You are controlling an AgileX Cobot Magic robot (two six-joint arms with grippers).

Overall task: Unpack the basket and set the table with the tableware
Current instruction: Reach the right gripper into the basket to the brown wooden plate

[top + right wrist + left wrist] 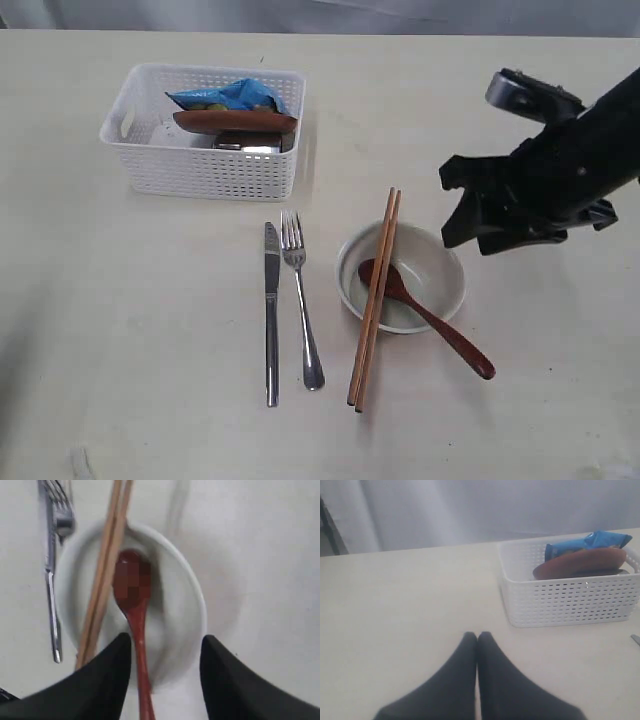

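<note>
Cream table (120, 350); right gripper (166, 642) part open, empty, over bowl (437, 268), frame centre-right; left gripper (477, 639) pinched shut, empty. Risk: a low pass clips spoon (430, 318), rolls chopsticks (375, 300) off rim.

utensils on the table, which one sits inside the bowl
The dark red-brown spoon: its head rests in the off-white bowl; the wooden chopsticks only cross its rim.

Soft even light, faint shadows; R wrist view blurred, esp. spoon (131, 577).
</note>
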